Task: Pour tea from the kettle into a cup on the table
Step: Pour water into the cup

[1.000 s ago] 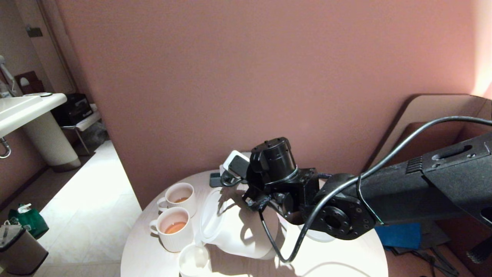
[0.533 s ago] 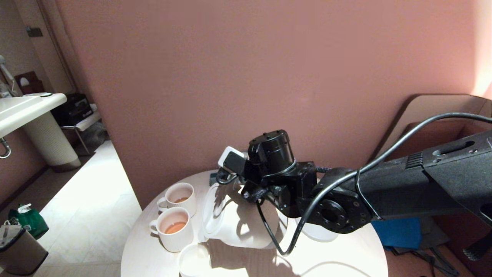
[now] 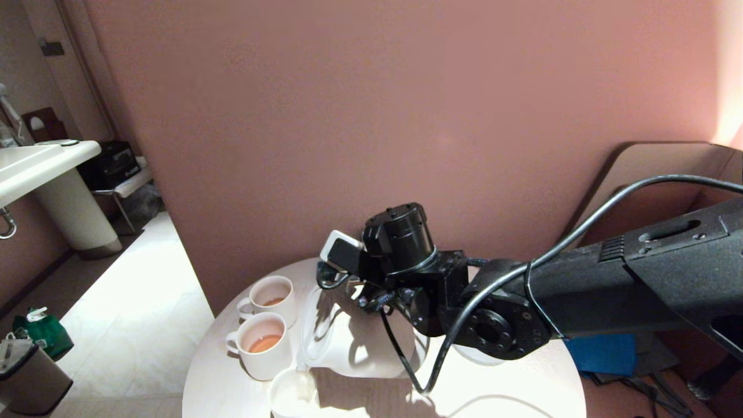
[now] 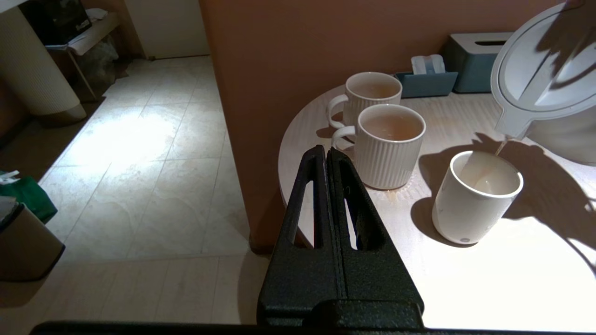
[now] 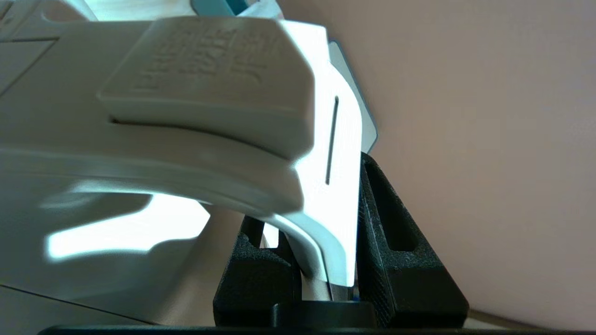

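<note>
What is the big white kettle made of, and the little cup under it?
The kettle looks like smooth matte plastic: moulded raised lettering and seams show on its handle in the right wrist view. The cup looks like glazed ceramic, with a thick rim and a soft sheen, though hard plastic can't be ruled out.

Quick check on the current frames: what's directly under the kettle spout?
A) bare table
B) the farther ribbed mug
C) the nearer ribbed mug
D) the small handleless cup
D: in the left wrist view the tilted kettle has its spout right above the small handleless cup, with a thin stream dropping into it; both ribbed mugs stand off to the side of it.
</note>
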